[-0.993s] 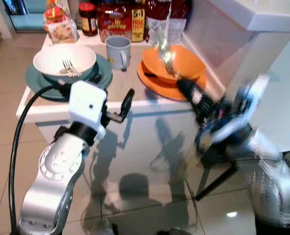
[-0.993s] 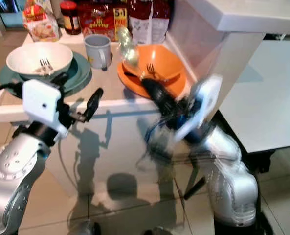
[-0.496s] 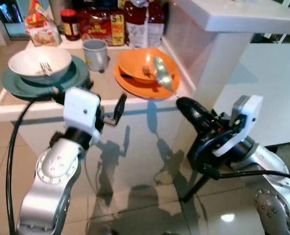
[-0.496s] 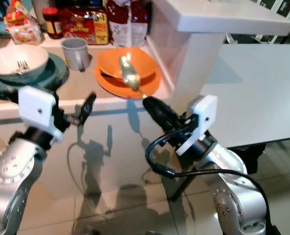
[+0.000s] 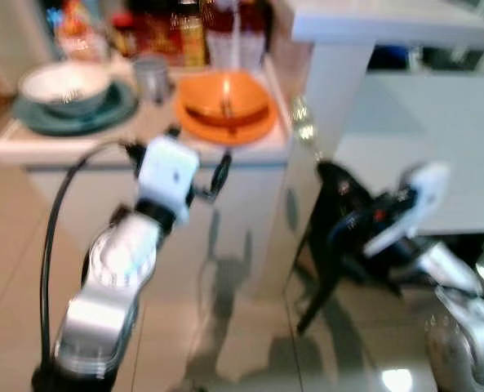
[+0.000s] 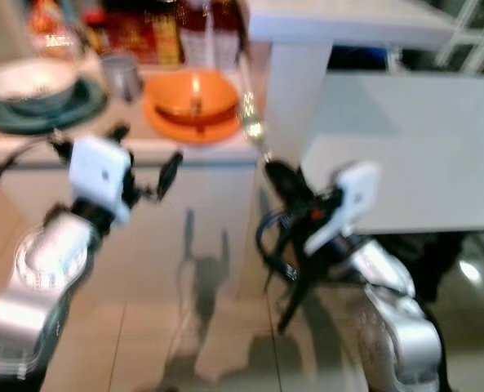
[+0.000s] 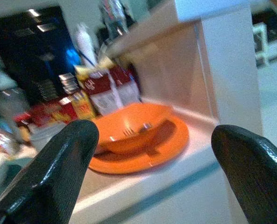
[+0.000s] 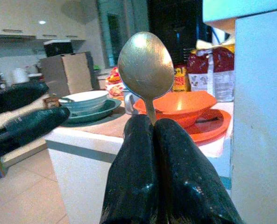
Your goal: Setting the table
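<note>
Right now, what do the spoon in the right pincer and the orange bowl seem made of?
Spoon: likely metal, dull brushed silver sheen with faint scratches, held in the right pincer. Orange bowl: smooth, evenly coloured, glossy; probably plastic or glazed ceramic, hard to tell which.

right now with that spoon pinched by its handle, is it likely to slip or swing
The spoon looks like stiff polished metal, so it probably won't flex. The right gripper pinches only its thin handle, bowl upright above the fingers, so it could pivot or slide. It seems light, so a firm pinch likely holds.
</note>
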